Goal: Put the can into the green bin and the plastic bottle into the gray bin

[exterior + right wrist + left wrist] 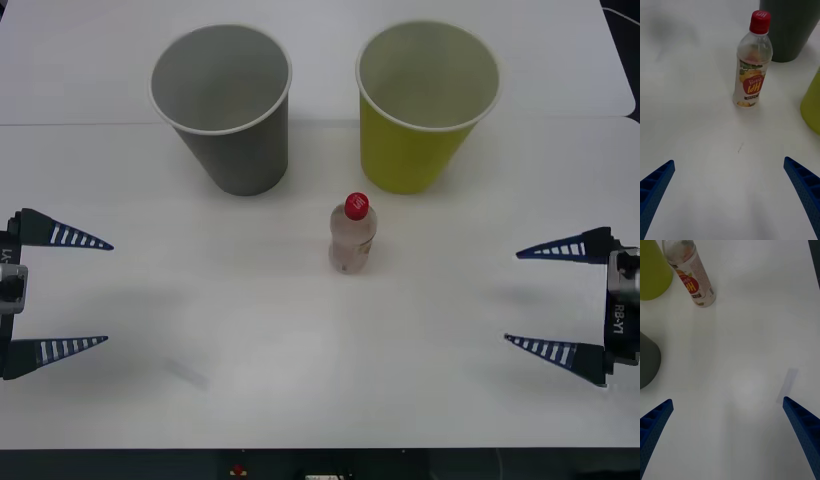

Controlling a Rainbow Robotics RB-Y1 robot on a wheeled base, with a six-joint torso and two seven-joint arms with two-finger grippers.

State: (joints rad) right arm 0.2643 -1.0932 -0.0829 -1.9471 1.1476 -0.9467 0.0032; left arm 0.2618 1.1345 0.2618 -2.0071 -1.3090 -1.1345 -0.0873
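Your bottle (353, 237) is standing upright mid-table (250, 330), just in front of the gray bin (222, 105) and green bin (425, 100), your left gripper (60, 292) is waiting far left with fingers spread, your right gripper (545, 298) is waiting far right, fingers spread too

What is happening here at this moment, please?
Nothing is being held yet. The plastic bottle stands upright on the white table, just in front of the gray bin and the green bin, touching neither. The left gripper and the right gripper wait open at the two sides of the table, both pointing inward at the bottle.
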